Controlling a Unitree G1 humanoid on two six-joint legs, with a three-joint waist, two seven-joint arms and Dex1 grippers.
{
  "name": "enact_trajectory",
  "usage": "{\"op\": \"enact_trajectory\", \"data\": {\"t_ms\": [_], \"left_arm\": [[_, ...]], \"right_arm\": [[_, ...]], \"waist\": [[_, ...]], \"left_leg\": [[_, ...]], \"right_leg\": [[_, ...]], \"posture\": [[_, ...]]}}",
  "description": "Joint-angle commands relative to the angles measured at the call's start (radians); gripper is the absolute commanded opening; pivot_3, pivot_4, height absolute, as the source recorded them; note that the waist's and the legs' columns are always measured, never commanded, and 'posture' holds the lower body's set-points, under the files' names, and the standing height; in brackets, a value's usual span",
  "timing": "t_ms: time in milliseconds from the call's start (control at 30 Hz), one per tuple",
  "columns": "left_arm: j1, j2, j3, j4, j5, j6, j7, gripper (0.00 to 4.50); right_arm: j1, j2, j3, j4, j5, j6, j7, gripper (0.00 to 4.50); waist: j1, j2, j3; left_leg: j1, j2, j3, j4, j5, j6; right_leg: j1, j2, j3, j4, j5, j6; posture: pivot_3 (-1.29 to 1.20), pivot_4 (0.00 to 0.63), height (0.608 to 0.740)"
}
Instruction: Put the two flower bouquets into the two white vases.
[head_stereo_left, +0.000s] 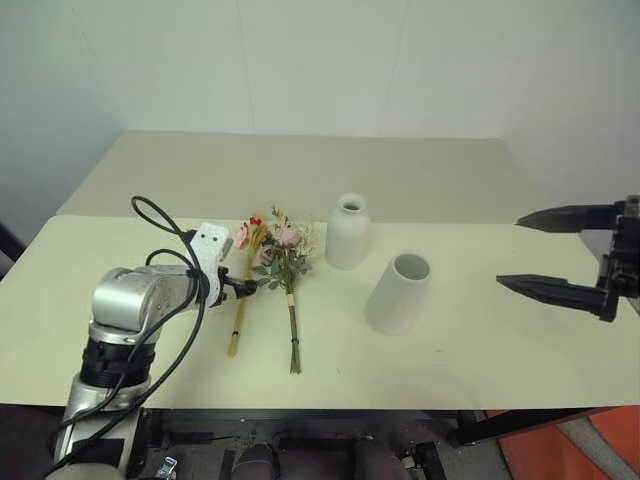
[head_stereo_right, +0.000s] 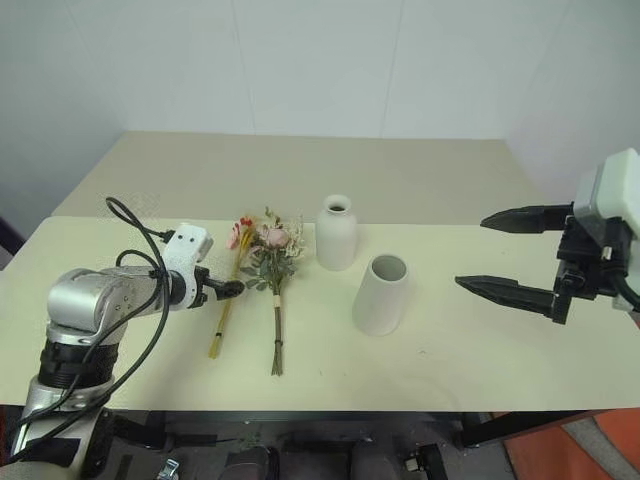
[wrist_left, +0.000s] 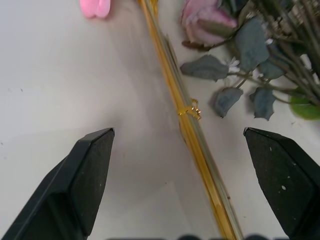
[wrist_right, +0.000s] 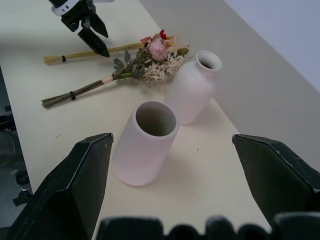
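On the cream rectangular table (head_stereo_left: 480, 340) we see all four task items grouped near the middle of its width. The slim bouquet with long yellow stems and small pink and red blossoms (head_stereo_left: 243, 285) lies flat, its stem ends toward the near edge and its blossoms toward the far edge. Just beside it, on the side of the vases, lies the bushier bouquet with green leaves, pale pink flowers and tied brown stems (head_stereo_left: 287, 270), aligned the same way; the heads of the two bouquets touch or overlap. Next to the flower heads stands the matte white bottle-shaped vase with a narrow neck (head_stereo_left: 347, 232), upright. The matte white tapered vase with a wide mouth (head_stereo_left: 399, 292) stands closer to the near edge and to the right-hand edge, just beside the bottle-shaped vase without touching it.

The left gripper (wrist_left: 180, 150) hovers low over the slim bouquet with its two black fingers (wrist_left: 87, 175) spread wide, one on each side of the yellow stems, grasping nothing. The right gripper (head_stereo_right: 505, 252) is held above the right-hand part of the table, well apart from the vases, its fingers likewise spread and empty.
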Motion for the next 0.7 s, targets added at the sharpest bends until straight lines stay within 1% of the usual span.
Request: {"op": "enact_trajectory", "data": {"t_ms": [33, 133, 167, 200, 233, 300, 433, 500, 533, 667, 700], "left_arm": [[-0.046, -0.023, -0.019, 0.07, 0.025, -0.022, 0.002, 4.5], [-0.072, -0.039, -0.019, 0.103, 0.032, -0.012, 0.005, 3.91], [-0.078, -0.043, -0.021, 0.107, 0.035, -0.008, 0.005, 3.64], [-0.084, -0.045, -0.028, 0.113, 0.039, -0.006, 0.005, 3.25], [-0.092, -0.05, -0.037, 0.127, 0.045, -0.007, 0.006, 3.03], [-0.105, -0.066, -0.04, 0.154, 0.054, -0.016, 0.009, 2.28], [-0.121, -0.081, -0.042, 0.182, 0.068, -0.026, 0.01, 1.02], [-0.123, -0.089, -0.041, 0.188, 0.081, -0.04, 0.018, 0.28], [-0.125, -0.094, -0.035, 0.193, 0.086, -0.046, 0.023, 0.05], [-0.12, -0.103, -0.01, 0.187, 0.1, -0.073, 0.035, 0.05], [-0.103, -0.104, -0.001, 0.17, 0.114, -0.119, 0.05, 0.05]], "right_arm": [[-0.018, -0.019, -0.009, 0.002, 0.003, -0.014, -0.002, 4.48], [-0.012, -0.02, -0.019, 0.003, 0.0, -0.01, 0.001, 4.5], [-0.008, -0.02, -0.026, 0.0, -0.001, -0.007, 0.004, 4.5], [-0.005, -0.02, -0.03, -0.002, -0.001, -0.006, 0.006, 4.5], [-0.004, -0.022, -0.039, -0.006, 0.008, 0.0, 0.012, 4.5], [-0.003, -0.028, -0.055, -0.01, 0.029, 0.012, 0.036, 4.5], [0.02, -0.033, -0.083, -0.018, 0.037, 0.015, 0.077, 4.5], [0.031, -0.029, -0.089, -0.018, 0.031, 0.012, 0.078, 4.5], [0.037, -0.027, -0.091, -0.019, 0.028, 0.01, 0.077, 4.5], [0.057, -0.018, -0.099, -0.016, 0.017, -0.001, 0.073, 4.5], [0.063, -0.016, -0.102, -0.015, 0.012, -0.004, 0.075, 4.5]], "waist": [[0.001, 0.0, 0.0], [0.003, 0.0, 0.0], [0.003, 0.0, 0.0], [0.003, 0.0, 0.0], [0.003, 0.0, 0.0], [0.004, 0.0, 0.0], [0.005, 0.0, 0.0], [0.005, 0.0, 0.0], [0.005, 0.0, 0.0], [0.005, 0.0, 0.0], [0.005, 0.0, 0.0]], "left_leg": [[0.0, 0.0, 0.0, 0.0, 0.0, 0.0], [0.0, -0.001, 0.0, 0.0, 0.0, 0.0], [0.0, -0.001, -0.001, 0.0, 0.0, 0.0], [-0.001, -0.001, -0.001, 0.0, 0.0, 0.0], [-0.001, -0.001, -0.001, 0.0, 0.0, 0.0], [-0.001, -0.001, -0.001, 0.0, 0.0, 0.0], [-0.001, -0.001, -0.001, 0.0, 0.0, 0.0], [-0.001, -0.001, -0.001, 0.0, 0.0, 0.0], [-0.001, -0.001, -0.001, 0.0, 0.0, 0.0], [0.0, -0.001, -0.002, 0.0, 0.0, 0.0], [0.0, -0.002, -0.002, 0.0, 0.0, 0.0]], "right_leg": [[0.0, 0.0, 0.0, 0.0, 0.0, 0.0], [0.0, 0.0, 0.0, 0.0, 0.0, 0.0], [0.0, 0.0, 0.0, 0.0, 0.0, 0.0], [0.0, 0.0, 0.0, 0.0, 0.0, 0.0], [0.0, 0.0, 0.0, 0.0, 0.0, 0.0], [0.0, 0.0, 0.0, 0.0, 0.0, 0.0], [0.0, 0.0, 0.0, 0.0, 0.0, 0.0], [0.0, 0.0, 0.0, 0.0, 0.0, 0.001], [0.0, 0.0, 0.0, 0.0, 0.0, 0.001], [0.001, -0.001, 0.0, 0.0, 0.0, 0.001], [0.0, -0.001, 0.0, 0.0, 0.0, 0.001]], "posture": [[0.0, 0.15, 0.74], [0.0, 0.15, 0.74], [0.0, 0.15, 0.74], [0.0, 0.15, 0.74], [0.0, 0.15, 0.74], [0.0, 0.15, 0.74], [0.0, 0.15, 0.74], [0.0, 0.15, 0.74], [0.0, 0.15, 0.74], [0.0, 0.15, 0.74], [0.0, 0.15, 0.74]]}}
